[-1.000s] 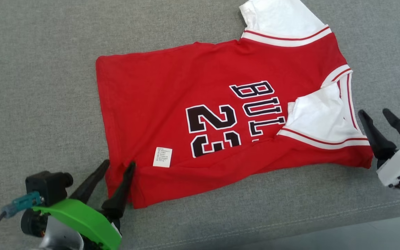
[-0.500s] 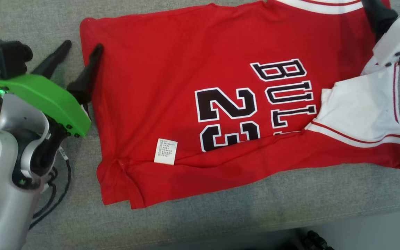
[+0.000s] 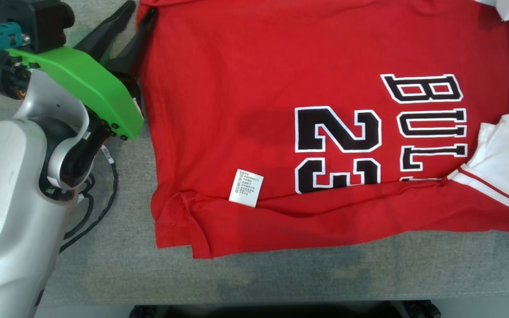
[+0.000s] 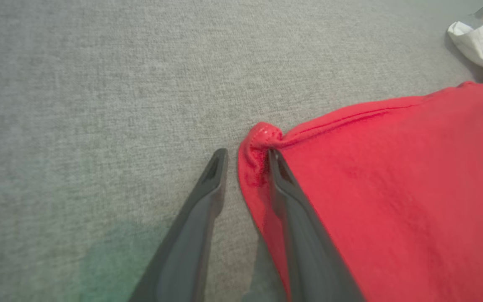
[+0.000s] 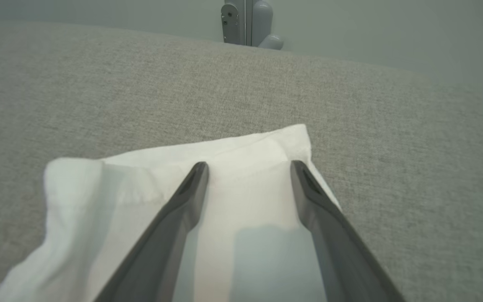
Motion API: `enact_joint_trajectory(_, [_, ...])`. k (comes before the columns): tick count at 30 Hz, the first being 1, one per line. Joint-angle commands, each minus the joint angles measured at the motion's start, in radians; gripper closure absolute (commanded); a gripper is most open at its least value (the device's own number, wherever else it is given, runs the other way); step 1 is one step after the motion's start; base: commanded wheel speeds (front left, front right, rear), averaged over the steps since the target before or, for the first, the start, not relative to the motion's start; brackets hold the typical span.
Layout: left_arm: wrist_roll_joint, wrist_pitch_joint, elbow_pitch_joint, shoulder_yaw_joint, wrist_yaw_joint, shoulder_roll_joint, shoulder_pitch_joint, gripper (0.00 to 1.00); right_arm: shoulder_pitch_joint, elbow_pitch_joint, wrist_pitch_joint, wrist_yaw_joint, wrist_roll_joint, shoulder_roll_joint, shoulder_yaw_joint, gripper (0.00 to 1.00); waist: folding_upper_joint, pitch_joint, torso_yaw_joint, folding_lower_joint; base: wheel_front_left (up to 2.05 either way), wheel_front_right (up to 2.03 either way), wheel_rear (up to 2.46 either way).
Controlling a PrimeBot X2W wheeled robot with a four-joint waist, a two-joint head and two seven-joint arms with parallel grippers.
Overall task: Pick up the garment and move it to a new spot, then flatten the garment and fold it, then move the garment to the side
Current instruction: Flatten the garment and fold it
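Left wrist view: left gripper [image 4: 247, 152] half-open astride far-left shirt [image 4: 392, 188] corner. Right gripper [image 5: 250, 164] wide open over white sleeve [image 5: 99, 188]. Soft, floppy; pinch corners.

You have here: one grey woven-fabric surface [image 3: 281, 274], broad and flat; one pale grey rounded fixture [image 5: 247, 23] beyond its far edge; one plain grey-green wall [image 5: 392, 33] behind.

The garment [image 3: 281, 88] lies on the bench [image 3: 281, 274], my left hand [image 4: 246, 155] straddling its far left corner, my right hand [image 5: 248, 164] over its sleeve [image 5: 245, 144].
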Motion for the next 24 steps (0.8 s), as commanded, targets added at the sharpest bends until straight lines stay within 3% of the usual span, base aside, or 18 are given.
enact_joint_trajectory(1, [-0.007, 0.023, 0.025, -0.029, -0.012, -0.014, 0.026, 0.51, -0.017, 0.02, -0.005, -0.001, -0.016, -0.013, -0.002, 0.0, 0.0, 0.002, 0.012, -0.0002, 0.0, 0.0, 0.0])
enact_joint_trajectory(9, [-0.019, 0.031, 0.013, -0.04, -0.02, -0.02, 0.016, 0.42, -0.058, 0.056, -0.024, -0.001, -0.046, -0.017, -0.029, 0.0, 0.0, 0.006, 0.012, -0.0002, 0.0, 0.0, 0.0])
enact_joint_trajectory(15, [-0.023, 0.04, 0.004, -0.051, -0.029, -0.022, 0.007, 0.4, -0.064, 0.072, 0.007, -0.001, -0.055, -0.02, -0.045, 0.0, 0.0, 0.012, 0.009, -0.0002, 0.0, 0.0, 0.0])
enact_joint_trajectory(22, [-0.029, 0.056, 0.018, -0.065, -0.033, -0.027, -0.01, 0.61, -0.051, 0.09, 0.053, -0.001, -0.042, 0.004, -0.04, 0.0, 0.0, 0.024, 0.006, -0.0002, 0.0, 0.0, 0.0])
enact_joint_trajectory(23, [-0.026, 0.053, 0.02, -0.064, -0.035, -0.026, -0.016, 0.77, -0.047, 0.094, 0.062, 0.0, -0.036, 0.007, -0.032, 0.0, 0.0, 0.024, 0.004, -0.0002, 0.0, 0.0, 0.0])
enact_joint_trajectory(24, [-0.023, 0.046, 0.021, -0.063, -0.037, -0.026, -0.022, 1.0, -0.044, 0.096, 0.066, 0.0, -0.028, 0.011, -0.026, 0.5, 0.0, 0.023, 0.003, -0.0002, 0.0, 0.0, 0.0])
